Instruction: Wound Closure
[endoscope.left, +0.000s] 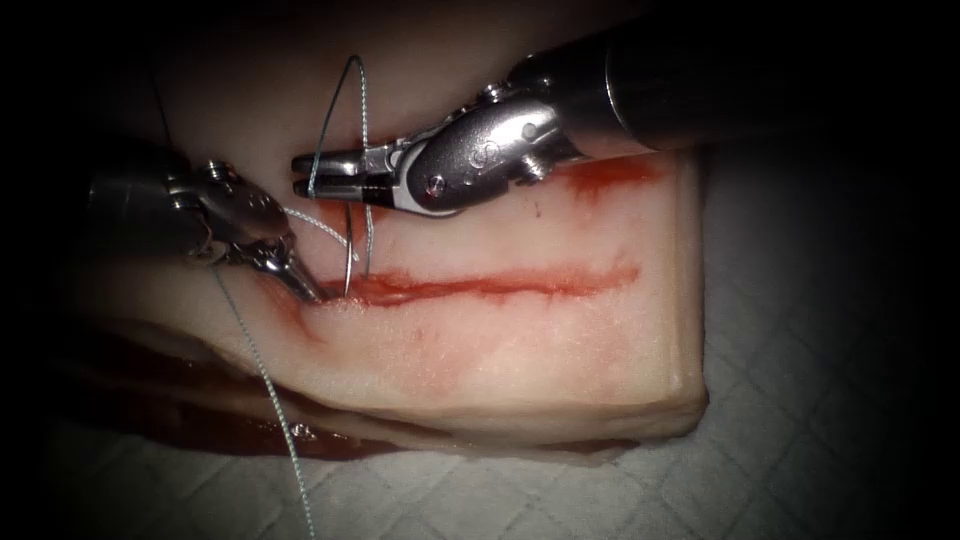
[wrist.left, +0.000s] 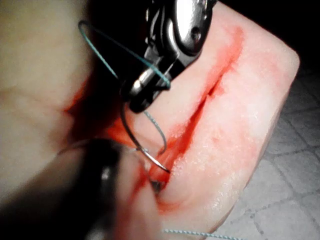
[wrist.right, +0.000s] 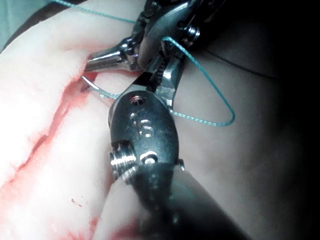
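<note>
Endoscope view: the right arm's tool (endoscope.left: 325, 175) is reaching in over the tissue (endoscope.left: 520, 340), its two jaws lying close together and nearly parallel. The teal thread (endoscope.left: 340, 100) is looping up above those jaws and crossing them near their tips, but whether they are clamping the thread or the needle's upper end I cannot tell. The curved needle (endoscope.left: 351, 250) is hanging directly below these jaws, arcing down toward the left end of the cut (endoscope.left: 500, 285).

The left arm's tool (endoscope.left: 300, 283) is sitting below and to the left of the right tool, its jaws pressing together at the left end of the cut, just beside the needle's lower part. Whether they are gripping the tissue edge or the needle there is hard to tell. A strand of thread is trailing from beneath this tool across the front face of the tissue and onto the pale cloth (endoscope.left: 800, 400). Red fluid (endoscope.left: 610, 175) is staining the tissue behind the right tool's wrist.

In the left wrist view, the needle (wrist.left: 137, 142) is curving down from the right tool (wrist.left: 142, 92) with its sharp tip (wrist.left: 166, 171) lying at the red edge of the cut (wrist.left: 210, 95), apparently not buried.

In the right wrist view, the thread (wrist.right: 210, 95) is crossing the right tool (wrist.right: 150, 82) and looping out beside it.
</note>
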